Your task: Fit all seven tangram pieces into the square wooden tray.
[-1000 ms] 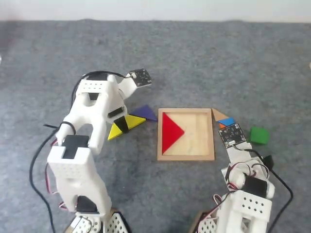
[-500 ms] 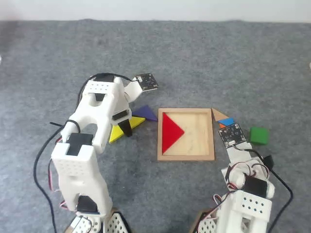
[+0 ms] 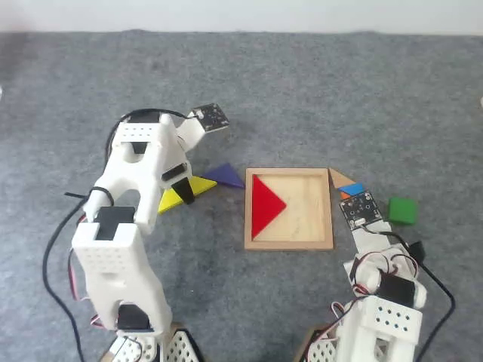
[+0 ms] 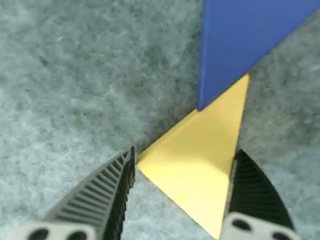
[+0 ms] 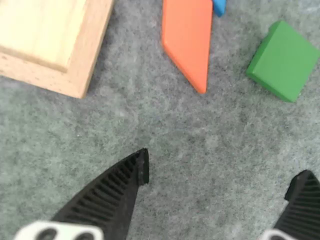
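Grey felt-like carpet (image 3: 317, 98) covers the table under both arms. On my left wrist camera the left gripper (image 4: 185, 159) is down at the carpet with its two ribbed black fingers pressed against opposite sides of a yellow triangle (image 4: 200, 175) of flat painted wood, pinching it. One point of that piece touches the edge of a flat blue wooden triangle (image 4: 245, 45), which lies on the carpet just beyond it. From the high camera, both pieces sit on the left arm's side of the square wooden tray (image 3: 289, 244), with the blue one nearer the tray's far corner and not touching it. Inside the tray a red wooden triangle (image 3: 266, 205) lies flat with its long edge against the wall facing the left arm, and pale bare wood shows beside it.

On the other side, my right gripper (image 5: 220, 167) hangs over bare carpet with its fingers spread wide and nothing between them. Just ahead of it lies an orange wooden parallelogram (image 5: 187, 37), near the tray's outer wall but apart from it. A small blue wooden piece (image 5: 219, 6) touches the parallelogram's far end. Beyond that, a tan wooden triangle (image 3: 341, 178) sits just beside the tray's far corner. A green square wooden block (image 5: 285, 60) lies apart from these, farther out from the tray.
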